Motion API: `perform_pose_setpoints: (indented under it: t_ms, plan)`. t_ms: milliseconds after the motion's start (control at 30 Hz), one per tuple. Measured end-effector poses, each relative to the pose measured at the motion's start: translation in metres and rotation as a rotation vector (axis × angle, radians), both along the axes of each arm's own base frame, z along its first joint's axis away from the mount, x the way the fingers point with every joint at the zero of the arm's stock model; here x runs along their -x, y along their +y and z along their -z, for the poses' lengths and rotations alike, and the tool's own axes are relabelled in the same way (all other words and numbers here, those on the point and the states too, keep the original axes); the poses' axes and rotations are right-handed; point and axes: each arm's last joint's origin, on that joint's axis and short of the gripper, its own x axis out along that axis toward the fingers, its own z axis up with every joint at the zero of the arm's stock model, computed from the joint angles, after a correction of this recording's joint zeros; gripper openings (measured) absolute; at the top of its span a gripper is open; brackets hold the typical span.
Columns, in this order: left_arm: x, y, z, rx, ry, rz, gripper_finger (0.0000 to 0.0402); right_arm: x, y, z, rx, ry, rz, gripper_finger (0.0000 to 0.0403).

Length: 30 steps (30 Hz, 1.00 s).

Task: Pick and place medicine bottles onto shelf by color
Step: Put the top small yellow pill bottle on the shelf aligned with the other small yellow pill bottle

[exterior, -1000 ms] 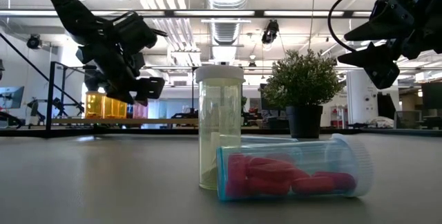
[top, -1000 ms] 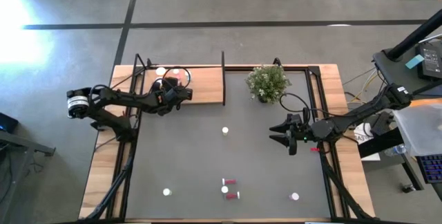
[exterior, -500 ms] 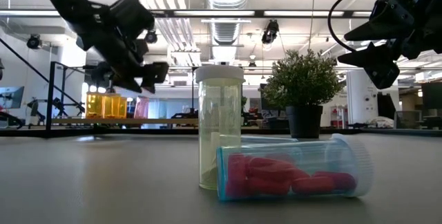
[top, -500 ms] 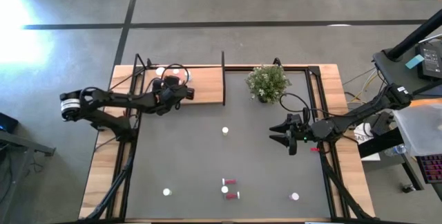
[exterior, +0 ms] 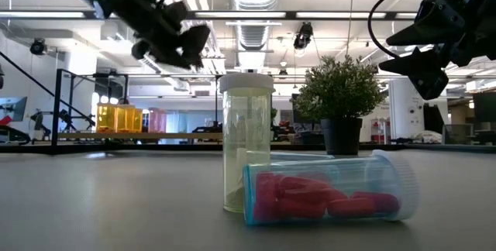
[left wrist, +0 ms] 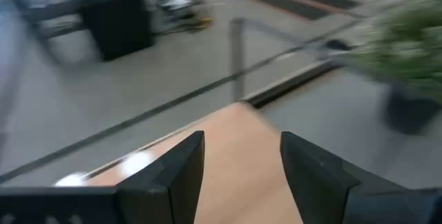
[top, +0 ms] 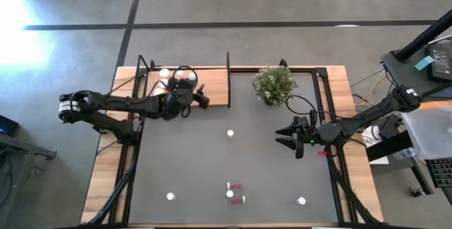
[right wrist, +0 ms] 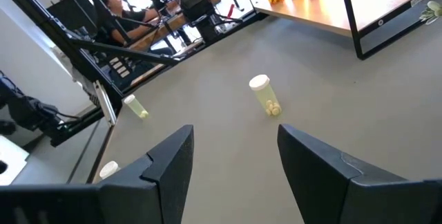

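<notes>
The shelf is a light wooden board at the table's far left, with a dark upright edge. Medicine bottles with white caps stand at its left end; in the low view they show orange and pink. My left gripper hovers open above the shelf's near edge, right of those bottles, with nothing between its fingers. More bottles are on the mat: one upright, two red ones lying down near the front. My right gripper waits open at mid-right.
A potted plant stands right of the shelf. Single bottles stand near the front left and front right. In the low view an upright yellow bottle and a lying red one are close to the camera.
My left gripper has risen from beside the bottles on the shelf and gone toward the table's right along the shelf, tipping up nearer to level. Its fingers carry nothing. The bottles on the shelf stay standing where they were.
</notes>
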Motion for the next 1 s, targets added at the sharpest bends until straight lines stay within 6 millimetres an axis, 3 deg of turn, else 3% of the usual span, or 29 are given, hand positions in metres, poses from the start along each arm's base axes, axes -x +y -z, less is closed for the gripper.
perform_pose_setpoints:
  t_ms: [133,333,633,833,1000]
  plan:
    - [-0.010,-0.009,-0.011,0.063,-0.044,0.197,0.0174,0.000,0.000,0.000,0.000,0.000,0.000,0.0201]
    - [-0.025,-0.026,-0.009,0.247,-0.080,0.428,0.0174,0.000,0.000,0.000,0.000,0.000,0.000,0.0201]
    - [-0.060,-0.057,-0.008,0.446,0.000,0.521,0.0174,0.000,0.000,0.000,0.000,0.000,0.000,0.0201]
    - [-0.092,-0.061,-0.010,0.546,0.183,0.540,0.0178,0.000,0.000,0.000,0.000,0.000,0.000,0.0201]
    - [-0.111,-0.063,-0.011,0.623,0.294,0.522,0.0212,0.000,0.000,0.000,0.000,0.000,0.000,0.0201]
